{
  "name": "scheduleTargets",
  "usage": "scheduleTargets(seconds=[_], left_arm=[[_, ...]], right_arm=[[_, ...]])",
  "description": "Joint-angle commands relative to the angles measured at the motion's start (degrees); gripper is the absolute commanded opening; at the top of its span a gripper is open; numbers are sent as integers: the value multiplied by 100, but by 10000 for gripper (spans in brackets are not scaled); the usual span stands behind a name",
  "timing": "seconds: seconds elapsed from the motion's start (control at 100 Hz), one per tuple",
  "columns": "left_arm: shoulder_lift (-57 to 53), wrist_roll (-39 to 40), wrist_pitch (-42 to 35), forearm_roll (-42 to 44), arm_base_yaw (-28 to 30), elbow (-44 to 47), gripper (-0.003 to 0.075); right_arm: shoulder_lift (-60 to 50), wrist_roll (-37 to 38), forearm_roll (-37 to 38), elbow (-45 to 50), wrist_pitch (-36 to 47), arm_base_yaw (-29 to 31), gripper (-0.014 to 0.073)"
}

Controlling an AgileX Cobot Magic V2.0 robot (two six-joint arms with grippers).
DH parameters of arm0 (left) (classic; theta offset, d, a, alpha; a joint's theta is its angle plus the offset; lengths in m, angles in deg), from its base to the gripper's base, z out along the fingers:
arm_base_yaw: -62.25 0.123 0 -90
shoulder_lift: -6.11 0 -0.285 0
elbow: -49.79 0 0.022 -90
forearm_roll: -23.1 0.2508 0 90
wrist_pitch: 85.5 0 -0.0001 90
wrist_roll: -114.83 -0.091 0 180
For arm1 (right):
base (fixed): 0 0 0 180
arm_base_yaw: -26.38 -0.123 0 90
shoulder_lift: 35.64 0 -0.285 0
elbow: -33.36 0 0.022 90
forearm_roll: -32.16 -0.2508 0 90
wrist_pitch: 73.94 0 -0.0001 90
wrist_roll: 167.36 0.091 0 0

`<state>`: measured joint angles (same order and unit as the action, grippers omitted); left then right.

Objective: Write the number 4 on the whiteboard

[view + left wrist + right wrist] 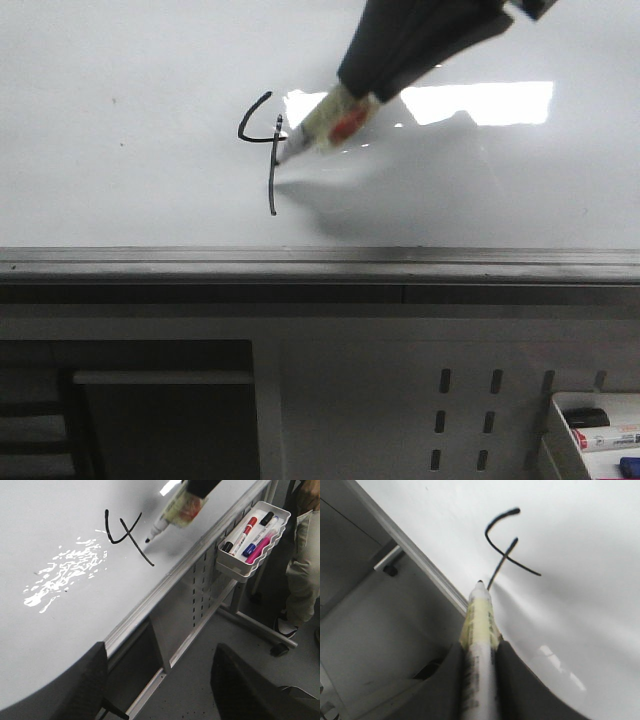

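Note:
The whiteboard (120, 180) bears a thin black number 4 (262, 135) with a curved left stroke and a long stem. My right gripper (355, 90) comes in from the upper right, shut on a white marker (322, 128) with a yellow and red label. The marker's tip sits close beside the stem; I cannot tell whether it touches the board. In the right wrist view the marker (479, 625) lies between my fingers (450, 680), pointing at the number 4 (505, 550). My left gripper (160, 690) is open and empty, off the board's edge, and its view shows the number 4 (122, 532).
A grey metal rail (320, 262) runs along the board's near edge. Below it is a white perforated panel (470, 400). A white tray (252, 555) holding several markers hangs on the panel. A person's leg (305, 565) stands beyond the tray.

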<state>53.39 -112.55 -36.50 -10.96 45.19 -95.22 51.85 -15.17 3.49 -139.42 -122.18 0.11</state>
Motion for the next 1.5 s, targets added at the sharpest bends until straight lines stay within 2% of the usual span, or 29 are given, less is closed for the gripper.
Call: scheduleTargets(seconds=[0.0, 0.08, 0.18, 0.25, 0.44, 0.62, 0.83, 0.95, 1.17, 1.24, 1.35, 1.49], left_arm=[[14, -23, -268, -331, 19, -166, 421], [145, -305, -50, -542, 19, -261, 420], [430, -770, 284, -859, 19, -449, 420], [716, -1133, 486, -1163, 19, -591, 420], [1410, -1852, 669, -1717, -375, -998, 420], [2086, -1970, 329, -1620, -1145, -1339, 421], [2808, -1970, 138, -1469, -1771, -1804, 420], [3097, -1970, 139, -1327, -1986, -2088, 420], [3269, -1970, 160, -1142, -2010, -2160, 417], [3257, -1970, 160, -1142, -2010, -2169, 368], [3248, -1970, 160, -1142, -2010, -2169, 243], [3248, -1970, 160, -1142, -2010, -2169, 150]], right_arm=[[-594, -235, -132, -218, 89, -39, -36], [-875, -888, -141, -218, -187, -98, -36], [-1141, -2181, -154, -218, -718, -268, -36], [-1255, -2812, -154, -218, -952, -432, -36], [-1353, -3771, -154, -218, -1037, -721, -36], [-1353, -3782, -154, -218, -1003, -731, -36], [-1353, -3782, -154, -218, -1003, -731, -36], [-1353, -3782, -154, -218, -1003, -731, -36], [-1353, -3782, -154, -218, -1003, -731, -36], [-1353, -3782, -154, -218, -1003, -731, -36], [-1353, -3782, -154, -218, -1003, -731, -36], [-1353, -3782, -154, -218, -974, -731, -36]])
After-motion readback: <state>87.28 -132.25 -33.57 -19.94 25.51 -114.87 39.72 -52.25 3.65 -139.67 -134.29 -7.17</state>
